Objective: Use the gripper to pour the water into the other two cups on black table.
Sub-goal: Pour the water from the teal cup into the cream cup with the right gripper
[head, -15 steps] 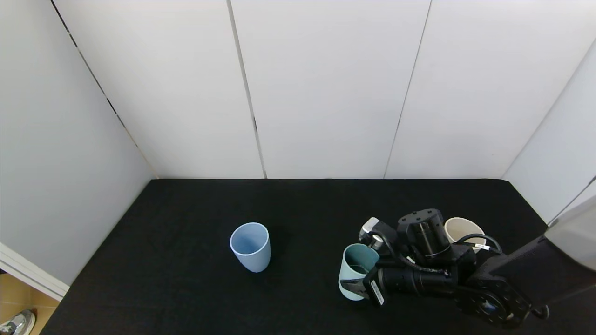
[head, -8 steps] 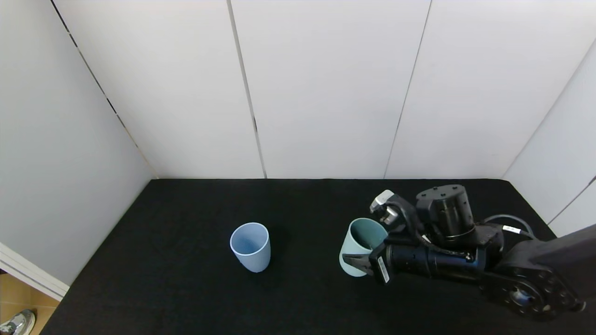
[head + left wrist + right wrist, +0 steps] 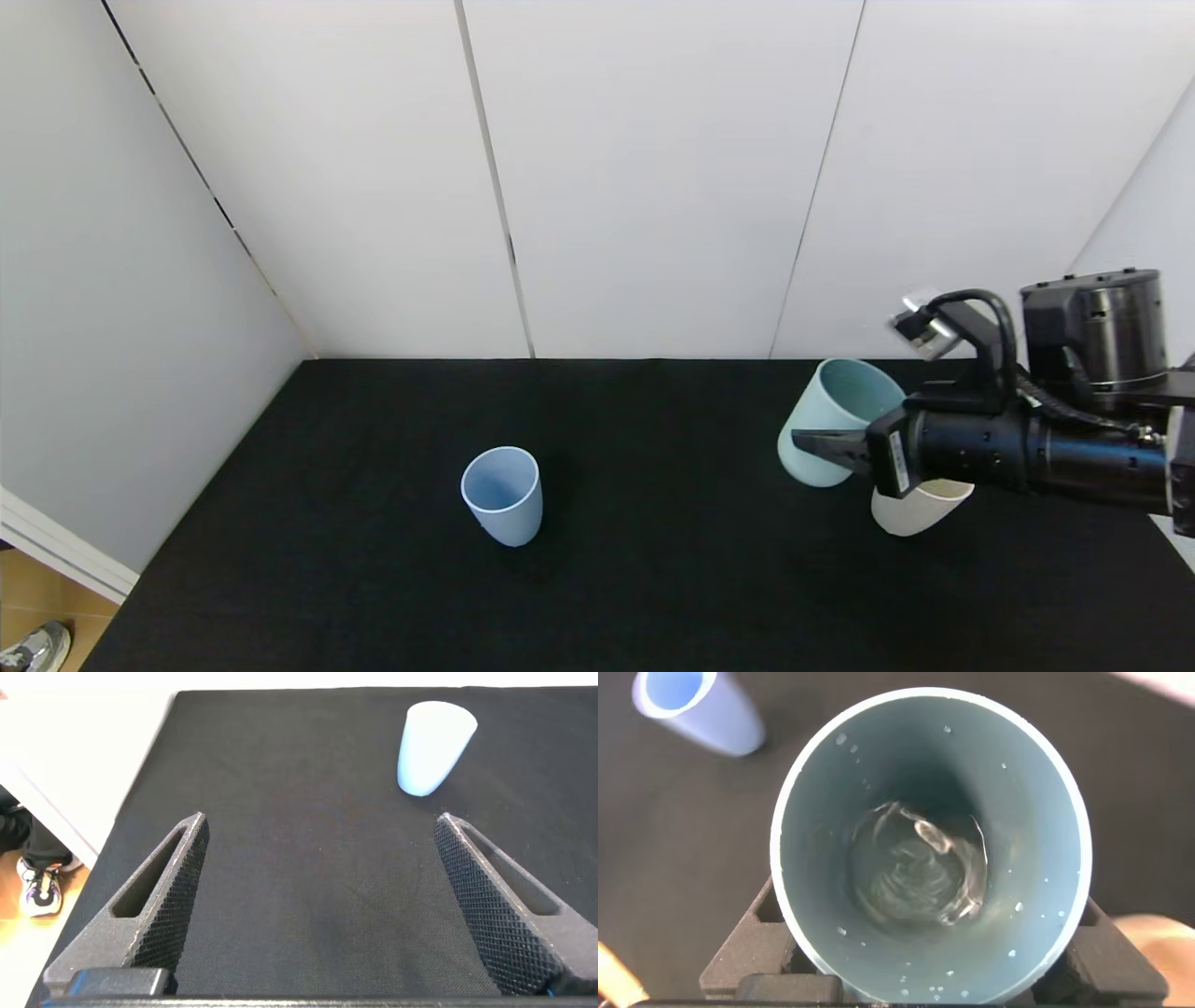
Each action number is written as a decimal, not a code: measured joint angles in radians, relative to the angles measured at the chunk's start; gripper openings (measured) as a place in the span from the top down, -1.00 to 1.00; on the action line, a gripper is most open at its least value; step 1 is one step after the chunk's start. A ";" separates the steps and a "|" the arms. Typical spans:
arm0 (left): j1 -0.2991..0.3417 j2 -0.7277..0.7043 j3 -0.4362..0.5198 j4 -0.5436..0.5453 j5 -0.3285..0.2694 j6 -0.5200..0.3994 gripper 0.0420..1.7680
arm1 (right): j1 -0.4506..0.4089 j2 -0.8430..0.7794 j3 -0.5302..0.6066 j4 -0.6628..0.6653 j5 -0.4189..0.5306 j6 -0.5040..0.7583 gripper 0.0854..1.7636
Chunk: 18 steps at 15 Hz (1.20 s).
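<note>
My right gripper (image 3: 826, 446) is shut on the pale teal cup (image 3: 834, 422) and holds it lifted above the black table (image 3: 373, 579), tilted slightly. In the right wrist view the teal cup (image 3: 929, 849) holds swirling water, with droplets on its inner wall. The cream-white cup (image 3: 920, 504) stands just below and behind my right gripper, mostly hidden by the arm; its edge shows in the right wrist view (image 3: 1158, 947). The light blue cup (image 3: 503, 495) stands upright at centre-left; it also shows in the left wrist view (image 3: 432, 747) and the right wrist view (image 3: 696, 707). My left gripper (image 3: 322, 831) is open and empty over bare table.
White wall panels (image 3: 653, 177) close in the table at the back and both sides. The table's left edge (image 3: 140, 793) drops to the floor, where a shoe (image 3: 33, 646) shows.
My right gripper has lifted the teal cup and carried it up and to the right, over beside the cream-white cup. The light blue cup has not moved.
</note>
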 joint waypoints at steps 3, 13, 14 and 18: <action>0.000 0.000 0.000 0.000 0.000 0.000 -0.94 | -0.100 -0.092 0.018 0.061 0.004 -0.017 -0.33; 0.000 0.000 0.000 0.000 0.000 0.000 -0.94 | -0.317 -0.343 0.084 0.300 0.003 -0.232 -0.33; 0.000 0.000 0.000 0.000 0.000 0.000 -0.94 | -0.330 -0.348 0.100 0.301 0.000 -0.272 -0.33; 0.000 0.000 0.000 0.000 0.000 0.000 -0.94 | -0.398 -0.317 0.121 0.299 -0.003 -0.414 -0.33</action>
